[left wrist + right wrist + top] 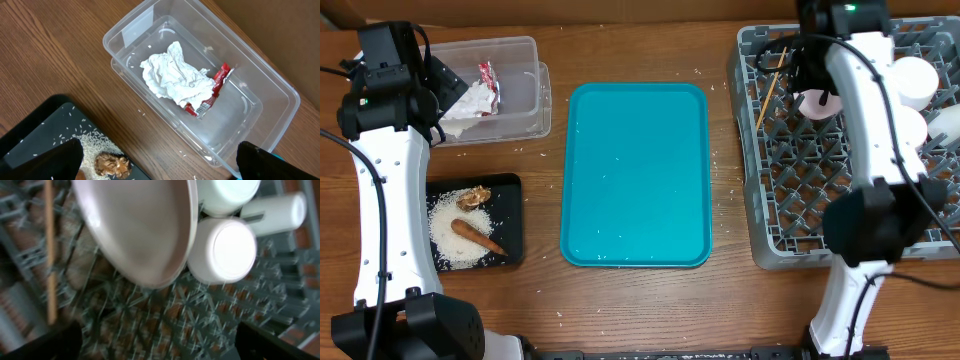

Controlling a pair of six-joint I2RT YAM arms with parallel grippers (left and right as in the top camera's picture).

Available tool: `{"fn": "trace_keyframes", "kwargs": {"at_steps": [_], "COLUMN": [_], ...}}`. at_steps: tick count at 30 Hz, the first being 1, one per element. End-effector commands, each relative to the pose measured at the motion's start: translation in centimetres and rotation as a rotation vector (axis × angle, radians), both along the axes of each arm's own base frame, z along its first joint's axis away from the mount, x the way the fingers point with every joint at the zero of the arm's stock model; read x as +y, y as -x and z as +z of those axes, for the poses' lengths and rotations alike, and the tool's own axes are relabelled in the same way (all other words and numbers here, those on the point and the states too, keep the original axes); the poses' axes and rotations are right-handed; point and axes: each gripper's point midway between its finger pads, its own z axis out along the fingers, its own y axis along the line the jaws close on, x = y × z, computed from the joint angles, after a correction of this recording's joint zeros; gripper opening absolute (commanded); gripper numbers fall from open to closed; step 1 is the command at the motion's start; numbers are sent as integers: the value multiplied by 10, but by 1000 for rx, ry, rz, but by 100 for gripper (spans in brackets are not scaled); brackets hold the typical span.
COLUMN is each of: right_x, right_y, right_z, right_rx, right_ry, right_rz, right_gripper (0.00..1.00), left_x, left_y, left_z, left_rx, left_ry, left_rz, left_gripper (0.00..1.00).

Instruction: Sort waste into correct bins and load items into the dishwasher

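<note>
The clear tub (525, 50) at the back left holds the crumpled napkin (172, 75) and the red-and-white wrapper (215, 87). The black tray (510, 200) holds rice (450, 235), the brown lump (473, 197) and the orange stick (478, 236). My left gripper (160, 167) is open and empty, above the tub. The grey rack (790, 200) holds the tilted white plate (140, 230), the wooden stick (49, 255), and three white cups. My right gripper (160, 347) is open and empty over the rack, just above the plate.
The teal serving tray (635, 175) lies in the middle of the table with nothing on it. Loose grains are scattered on the wood around it. The right arm (865, 120) reaches across the rack.
</note>
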Motion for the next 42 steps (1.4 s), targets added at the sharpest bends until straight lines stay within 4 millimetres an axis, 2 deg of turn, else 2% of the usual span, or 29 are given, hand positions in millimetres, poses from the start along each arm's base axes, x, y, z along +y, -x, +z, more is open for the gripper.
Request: {"fn": "trace_keyframes", "kwargs": {"at_steps": [1, 4, 9, 12, 20, 25, 28, 34, 42], "right_x": [41, 61, 60, 56, 44, 42, 42, 38, 12], "right_y": [37, 50, 71, 91, 154, 184, 195, 224, 259], "right_z": [54, 67, 80, 75, 43, 42, 53, 91, 138], "right_rx": [-101, -115, -129, -95, 37, 31, -15, -207, -485], "right_ry": [-301, -411, -388, -382, -359, -360, -361, -362, -250], "right_rz": [11, 65, 94, 98, 57, 54, 62, 62, 21], "right_gripper": [100, 100, 100, 100, 100, 100, 100, 100, 100], "left_x": [4, 4, 4, 4, 4, 4, 4, 4, 4], "left_y": [-1, -1, -1, -1, -1, -1, -1, -1, -1], "left_z": [1, 1, 1, 1, 1, 1, 1, 1, 1], "left_rx": [7, 7, 7, 7, 7, 7, 7, 7, 7], "left_ry": [-23, -23, -23, -23, -23, -23, -22, -23, -23], "left_rz": [5, 5, 5, 5, 5, 5, 5, 5, 5], "left_gripper": [100, 100, 100, 100, 100, 100, 100, 100, 100]}}
